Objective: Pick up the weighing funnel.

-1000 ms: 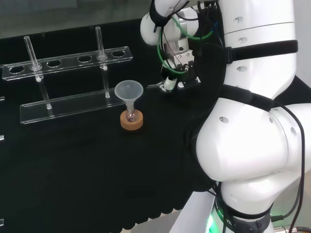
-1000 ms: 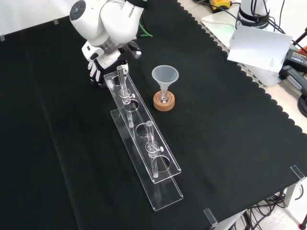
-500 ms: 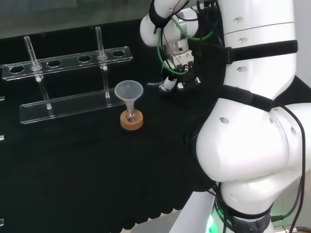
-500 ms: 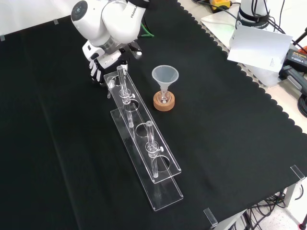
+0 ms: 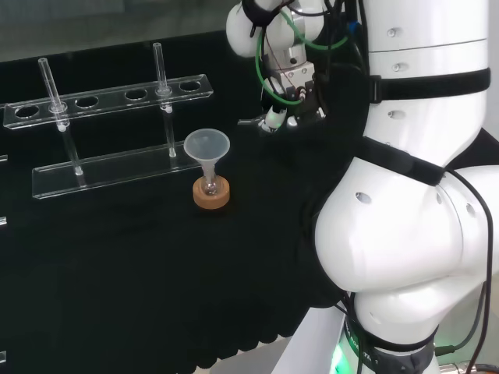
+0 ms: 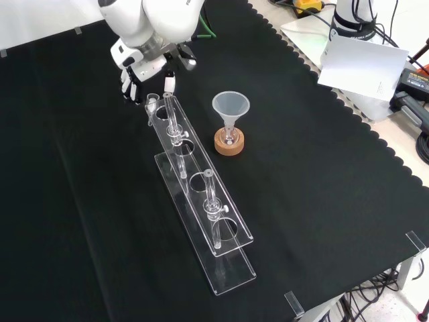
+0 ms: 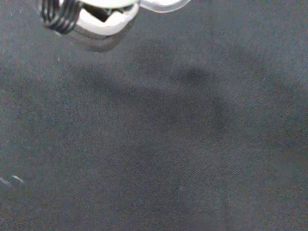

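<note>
Looking over the arm in the head view, at the left a clear rack (image 5: 109, 92) is standing on the black-clothed bench (image 5: 117, 273) with two glass tubes (image 5: 159, 66) upright in it. Right of it the funnel (image 5: 207, 146) is sitting mouth up in a small flask on a cork ring (image 5: 211, 196). Further right and higher, the hand (image 6: 144, 67) is hanging over the cloth with its fingers (image 5: 272, 118) curled in, pinching the weighing funnel (image 5: 248, 122), whose small clear end is poking out to the left of the fingertips and seemingly riding clear of the cloth.
</note>
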Controlling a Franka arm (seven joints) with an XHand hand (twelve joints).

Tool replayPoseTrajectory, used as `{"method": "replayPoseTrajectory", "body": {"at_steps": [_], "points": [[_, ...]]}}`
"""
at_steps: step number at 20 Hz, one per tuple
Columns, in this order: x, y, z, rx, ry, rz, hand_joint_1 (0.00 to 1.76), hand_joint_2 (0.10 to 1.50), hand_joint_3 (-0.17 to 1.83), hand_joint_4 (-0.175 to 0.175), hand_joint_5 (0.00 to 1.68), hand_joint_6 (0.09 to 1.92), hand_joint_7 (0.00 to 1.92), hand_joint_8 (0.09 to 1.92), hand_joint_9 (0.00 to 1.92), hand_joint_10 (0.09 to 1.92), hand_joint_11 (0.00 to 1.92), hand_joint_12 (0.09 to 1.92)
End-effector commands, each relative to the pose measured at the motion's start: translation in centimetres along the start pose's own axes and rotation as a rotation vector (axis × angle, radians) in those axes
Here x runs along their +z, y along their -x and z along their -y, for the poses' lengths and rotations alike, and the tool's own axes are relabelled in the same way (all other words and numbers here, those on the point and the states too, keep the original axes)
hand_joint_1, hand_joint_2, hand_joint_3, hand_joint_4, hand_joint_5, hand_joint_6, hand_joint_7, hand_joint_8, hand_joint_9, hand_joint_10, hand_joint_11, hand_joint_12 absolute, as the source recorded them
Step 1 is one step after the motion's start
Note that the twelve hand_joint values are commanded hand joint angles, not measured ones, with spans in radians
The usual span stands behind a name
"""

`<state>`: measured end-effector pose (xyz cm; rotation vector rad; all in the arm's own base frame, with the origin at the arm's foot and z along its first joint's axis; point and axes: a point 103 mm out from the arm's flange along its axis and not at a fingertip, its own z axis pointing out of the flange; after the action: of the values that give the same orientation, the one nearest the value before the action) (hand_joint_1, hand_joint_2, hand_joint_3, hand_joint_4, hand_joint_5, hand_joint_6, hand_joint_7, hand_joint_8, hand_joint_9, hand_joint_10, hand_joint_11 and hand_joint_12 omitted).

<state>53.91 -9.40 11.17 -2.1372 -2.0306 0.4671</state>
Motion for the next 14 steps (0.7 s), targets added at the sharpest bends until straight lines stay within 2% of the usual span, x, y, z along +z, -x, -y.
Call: {"method": "replayPoseTrajectory", "body": {"at_steps": [1, 14], "points": [[-2.4, 1.1, 3.2, 0.020, 0.012, 0.015, 1.10, 0.74, 0.57, 0.175, 1.18, 0.80, 0.62, 0.66, 0.90, 0.43, 0.76, 1.11], [-5.8, 1.5, 11.0, 0.067, 0.065, -0.003, 1.10, 0.73, 0.58, 0.175, 1.19, 0.79, 0.62, 0.66, 0.92, 0.40, 0.82, 1.06]]}}
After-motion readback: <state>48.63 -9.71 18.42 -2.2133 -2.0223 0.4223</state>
